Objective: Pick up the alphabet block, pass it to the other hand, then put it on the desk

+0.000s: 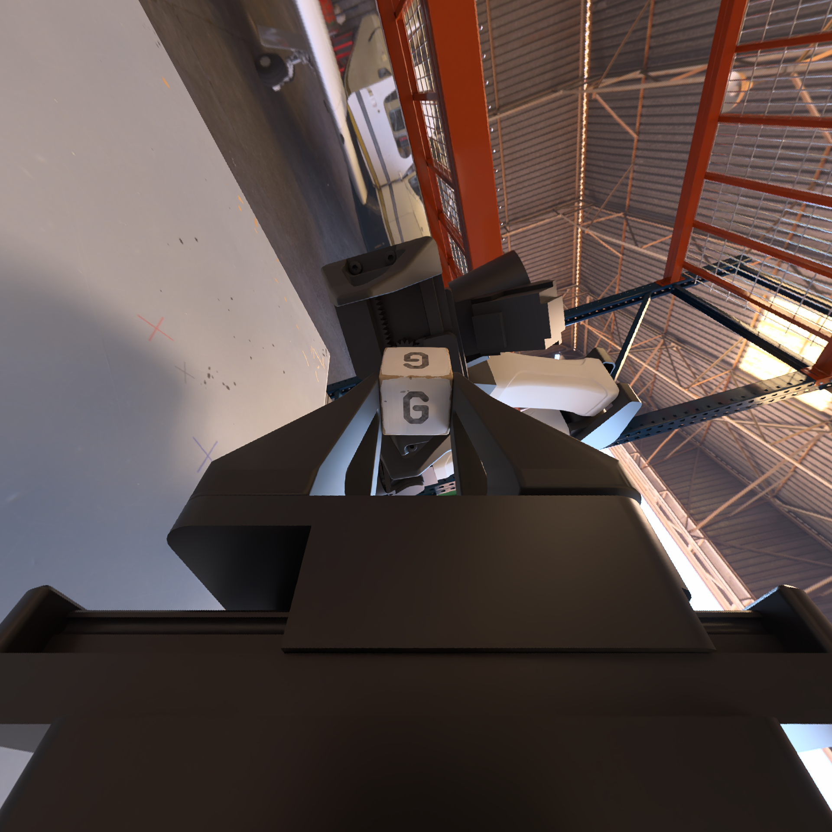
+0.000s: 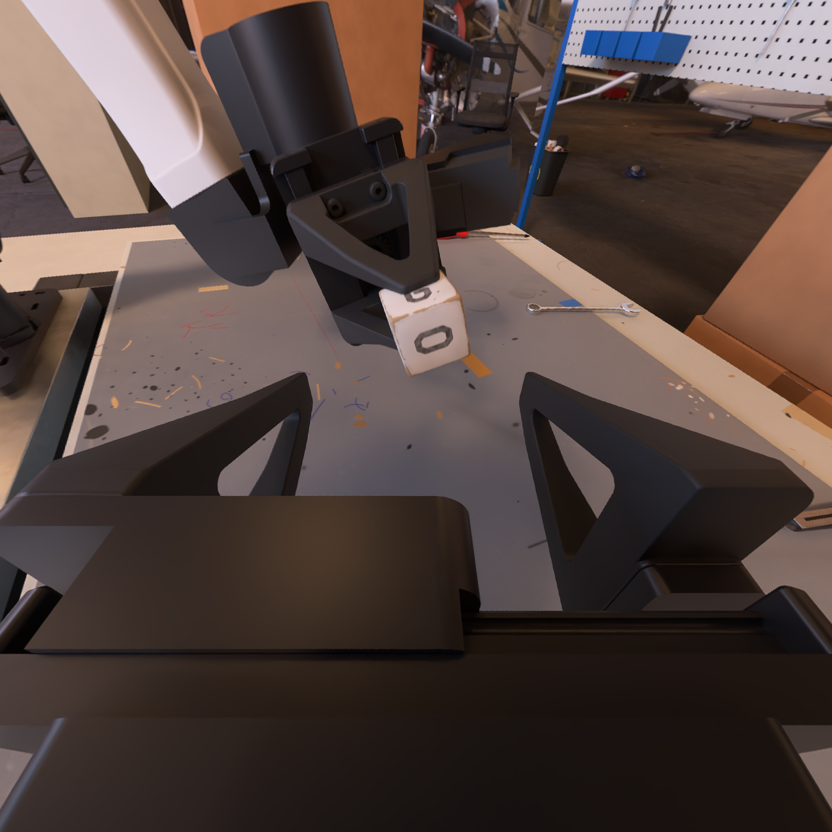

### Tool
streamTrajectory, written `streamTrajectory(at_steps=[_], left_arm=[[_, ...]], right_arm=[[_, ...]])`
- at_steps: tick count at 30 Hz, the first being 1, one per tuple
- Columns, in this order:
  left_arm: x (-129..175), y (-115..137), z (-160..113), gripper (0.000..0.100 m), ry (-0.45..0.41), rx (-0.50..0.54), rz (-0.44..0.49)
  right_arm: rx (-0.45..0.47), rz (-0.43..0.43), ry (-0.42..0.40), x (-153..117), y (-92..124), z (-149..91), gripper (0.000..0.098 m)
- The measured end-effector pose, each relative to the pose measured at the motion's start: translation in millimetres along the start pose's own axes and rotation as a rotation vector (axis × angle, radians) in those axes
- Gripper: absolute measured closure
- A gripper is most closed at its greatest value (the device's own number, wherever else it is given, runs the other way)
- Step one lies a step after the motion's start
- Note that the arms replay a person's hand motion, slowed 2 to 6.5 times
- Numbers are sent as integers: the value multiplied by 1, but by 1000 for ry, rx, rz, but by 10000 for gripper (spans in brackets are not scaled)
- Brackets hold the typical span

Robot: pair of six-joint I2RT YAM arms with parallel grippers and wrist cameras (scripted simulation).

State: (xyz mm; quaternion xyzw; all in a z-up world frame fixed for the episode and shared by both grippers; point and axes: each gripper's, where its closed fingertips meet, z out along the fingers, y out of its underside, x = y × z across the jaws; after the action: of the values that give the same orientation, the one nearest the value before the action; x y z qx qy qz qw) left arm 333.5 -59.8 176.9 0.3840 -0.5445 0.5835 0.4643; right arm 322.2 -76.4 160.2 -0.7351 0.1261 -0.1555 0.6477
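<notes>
The left gripper (image 1: 415, 405) clamps the block (image 2: 425, 331) above mid-desk (image 2: 450, 450). The right gripper (image 2: 414, 450), spread wide, faces it directly; the gap apparently remains.

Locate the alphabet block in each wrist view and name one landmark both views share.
Left wrist view: alphabet block at centre, clamped between the left gripper fingers.
Right wrist view: block just above centre, held off the desk, beyond the open right gripper.
Shared landmark: the grey, paint-speckled desk.

Hangar floor (image 2: 675, 148), white pegboard (image 2: 720, 49), orange steel frame (image 1: 463, 135).
</notes>
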Motion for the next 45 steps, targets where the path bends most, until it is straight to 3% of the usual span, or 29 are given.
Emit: streamTrajectory(at_steps=[11,18,29,32,35,45], left_arm=[[-4,12,14,751,14,-46,-20],[-6,15,17,751,15,-55,-26],[-11,21,24,751,27,-73,-58],[-11,22,26,751,28,-78,-59],[-10,21,28,751,31,-70,-67],[-4,23,30,749,63,-66,-85]], right_arm=[[2,-3,-53,-6,1,-5,319],[32,-17,-54,-4,-6,-7,352],[26,36,-69,-2,1,-8,462],[18,23,-74,-2,3,-8,539],[23,2,-86,-4,2,-9,685],[23,-36,-84,-7,-3,-13,697]])
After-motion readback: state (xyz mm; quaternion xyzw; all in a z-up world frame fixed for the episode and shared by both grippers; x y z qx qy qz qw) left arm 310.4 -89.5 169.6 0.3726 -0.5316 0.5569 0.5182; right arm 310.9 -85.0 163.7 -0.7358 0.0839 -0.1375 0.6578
